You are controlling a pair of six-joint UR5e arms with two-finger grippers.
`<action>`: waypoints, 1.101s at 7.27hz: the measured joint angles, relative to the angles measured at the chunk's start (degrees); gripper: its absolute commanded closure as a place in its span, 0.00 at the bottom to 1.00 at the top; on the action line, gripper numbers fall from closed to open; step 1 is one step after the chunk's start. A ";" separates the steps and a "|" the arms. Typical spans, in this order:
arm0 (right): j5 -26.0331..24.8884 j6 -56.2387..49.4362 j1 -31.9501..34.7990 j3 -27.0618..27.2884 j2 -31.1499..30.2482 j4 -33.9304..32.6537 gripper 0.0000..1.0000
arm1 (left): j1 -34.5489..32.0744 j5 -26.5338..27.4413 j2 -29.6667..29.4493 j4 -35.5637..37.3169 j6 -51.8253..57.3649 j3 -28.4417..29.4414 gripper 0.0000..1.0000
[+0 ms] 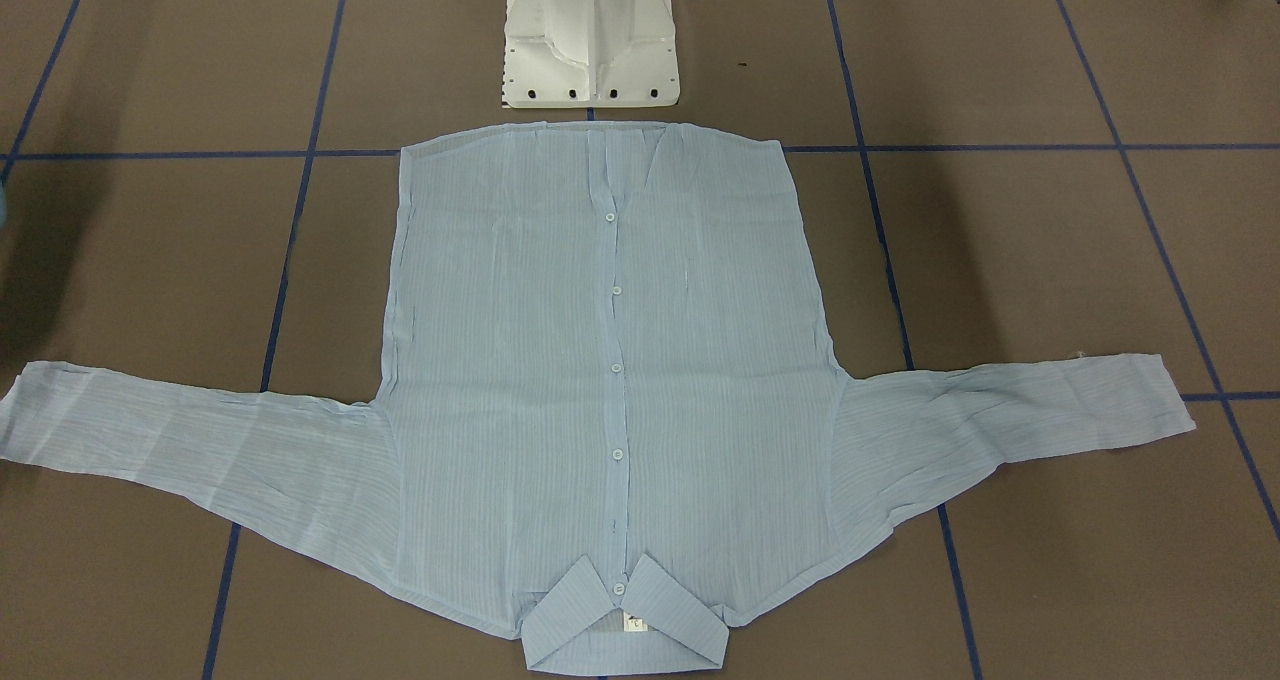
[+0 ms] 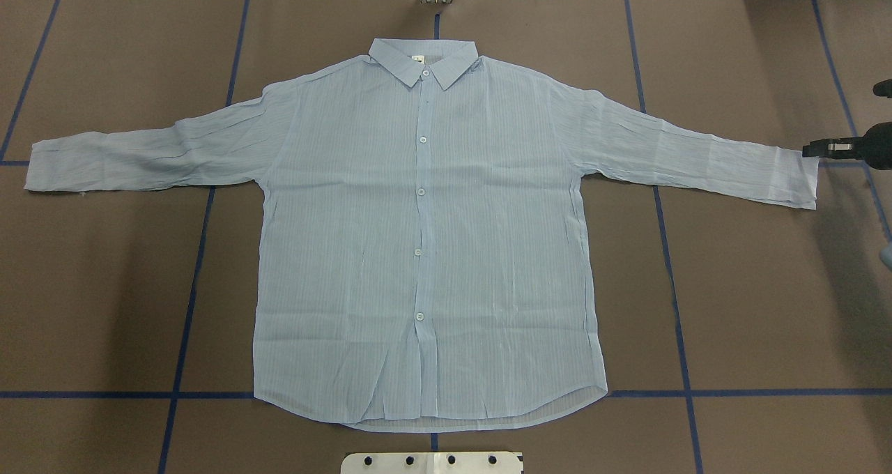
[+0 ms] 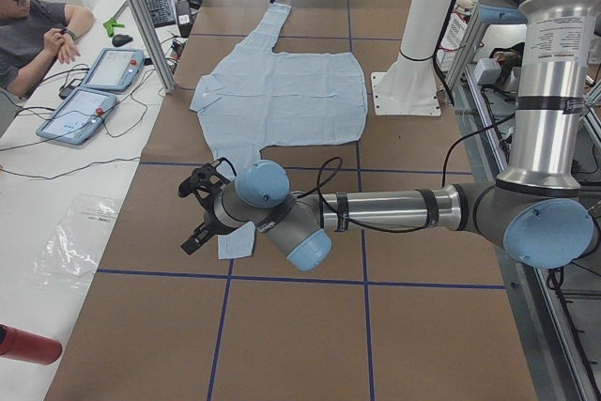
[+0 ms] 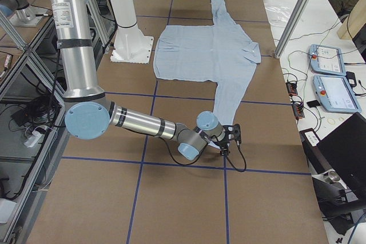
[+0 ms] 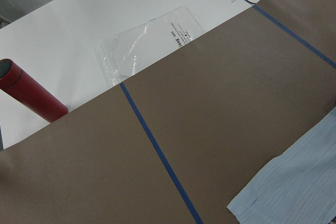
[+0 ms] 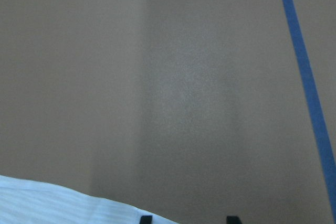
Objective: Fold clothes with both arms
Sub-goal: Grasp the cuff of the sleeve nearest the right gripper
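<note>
Brown paper table (image 2: 104,286); thin striped shirt (image 2: 425,237) flat.

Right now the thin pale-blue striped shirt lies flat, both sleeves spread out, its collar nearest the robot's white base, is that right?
No: its hem, not its pointed collar, is nearest the white base, as the overhead exterior view shows. The thin pale-blue striped shirt does lie flat, both sleeves spread out.

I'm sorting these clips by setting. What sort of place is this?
Most likely a robotics lab work cell: a jointed robot arm over a brown-covered table gridded with blue tape, and cabled touchscreen teach pendants beside it.
</note>
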 measured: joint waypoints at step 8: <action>-0.23 0.32 -0.70 -0.33 -0.11 0.71 1.00 | 0.00 0.00 0.06 0.00 0.00 0.05 0.00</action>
